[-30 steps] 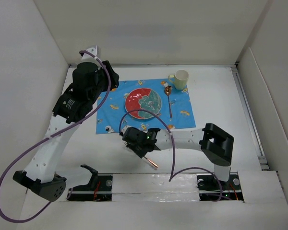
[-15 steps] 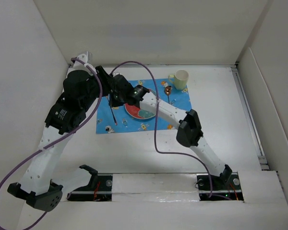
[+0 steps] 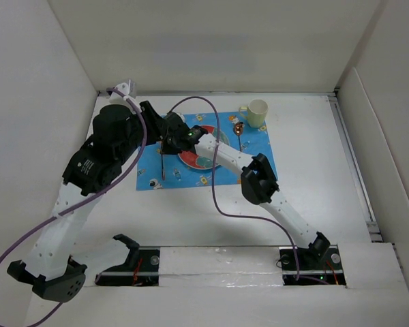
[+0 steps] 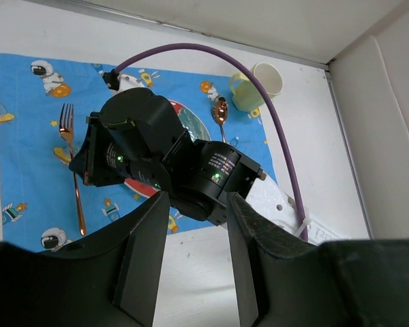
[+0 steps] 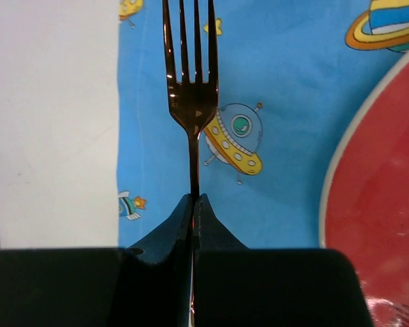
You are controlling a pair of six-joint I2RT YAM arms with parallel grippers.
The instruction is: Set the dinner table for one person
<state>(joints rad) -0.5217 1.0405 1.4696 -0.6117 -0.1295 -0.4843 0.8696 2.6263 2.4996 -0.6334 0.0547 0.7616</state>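
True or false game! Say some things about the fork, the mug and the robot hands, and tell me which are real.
The right end effector pinches the fork. True.
The fork sits right beside the spoon. False: the plate lies between them.
The mug is tipped over. False: it stands upright.
The left end effector holds nothing. True.
The fork's tines are over the blue cloth. True.

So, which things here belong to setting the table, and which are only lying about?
For the job: table, mat, plate, fork in the right gripper, spoon, cup.
Only lying about: purple cables; left gripper, open and holding nothing.
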